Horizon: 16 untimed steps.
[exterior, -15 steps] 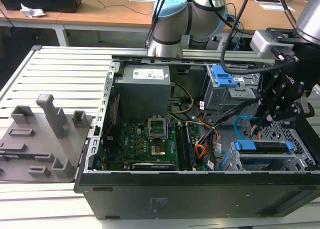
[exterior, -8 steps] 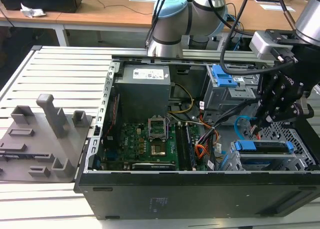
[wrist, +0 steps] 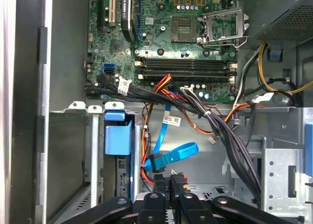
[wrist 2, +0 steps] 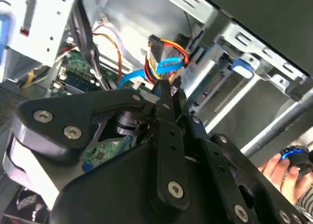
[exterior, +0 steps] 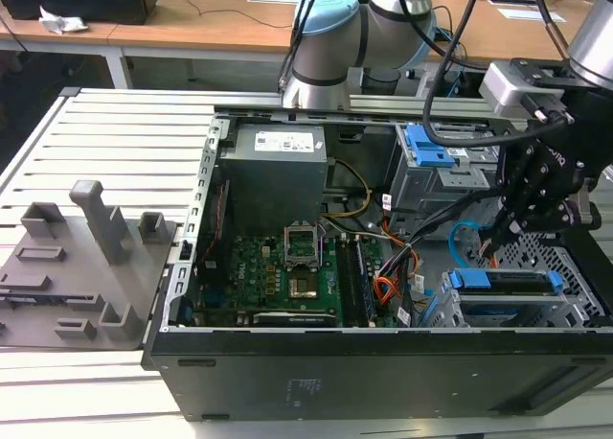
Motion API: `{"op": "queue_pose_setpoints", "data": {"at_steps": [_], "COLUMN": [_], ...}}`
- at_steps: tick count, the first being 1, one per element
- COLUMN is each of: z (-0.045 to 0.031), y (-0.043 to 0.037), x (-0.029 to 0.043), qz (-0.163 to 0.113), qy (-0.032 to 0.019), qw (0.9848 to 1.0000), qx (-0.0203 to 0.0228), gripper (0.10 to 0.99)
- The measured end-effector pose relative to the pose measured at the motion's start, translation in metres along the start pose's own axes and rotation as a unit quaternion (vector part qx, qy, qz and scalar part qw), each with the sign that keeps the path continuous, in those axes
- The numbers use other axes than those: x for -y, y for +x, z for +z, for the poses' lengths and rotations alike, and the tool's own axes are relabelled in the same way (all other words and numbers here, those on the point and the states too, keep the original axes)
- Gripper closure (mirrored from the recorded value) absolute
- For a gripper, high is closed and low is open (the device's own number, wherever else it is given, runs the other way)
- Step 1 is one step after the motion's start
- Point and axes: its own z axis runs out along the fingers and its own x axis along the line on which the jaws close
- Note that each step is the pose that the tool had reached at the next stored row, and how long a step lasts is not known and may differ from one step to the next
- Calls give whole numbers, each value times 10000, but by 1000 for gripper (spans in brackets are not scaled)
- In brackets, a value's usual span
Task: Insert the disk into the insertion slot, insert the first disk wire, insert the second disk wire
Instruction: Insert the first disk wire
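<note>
My end effector (wrist: 168,183) is narrow, fingertips pinched, as far as I can judge, on the small dark plug of the thin red-and-orange wire bundle, the first disk wire (wrist: 179,177). It hangs low inside the open computer case.

Touching that plug's side is the slim light-blue flat cable, the second disk wire (wrist: 171,155), looping loose with its end unplugged.

Further out, in the exterior view, the flat silver-grey disk in its bright blue plastic bracket (exterior: 503,284) sits in the low perforated grey metal insertion slot (exterior: 586,290), at the exterior view's right, just below my end effector (exterior: 510,233).

The risks as I see them: the plug meets the disk's socket tilted and jams, or the blue loop snags on my fingers. The thick black cable bundle (wrist: 225,136) nearby could also drag.

The count: one disk, one slot, one red-orange bundle, one blue cable, one black bundle.
</note>
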Motion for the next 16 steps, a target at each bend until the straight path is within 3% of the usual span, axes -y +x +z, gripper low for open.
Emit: {"op": "queue_pose_setpoints", "data": {"at_steps": [4,6,8,16], "z": [13,27,45,91], "y": [241,305,324,323], "x": [5,29,93,162], "qz": [1,2,1,1], "qy": [0,-2,-6,-7], "qw": [10000,10000,10000,10000], "qx": [-1,0,0,3], "gripper": [914,914,914,914]}}
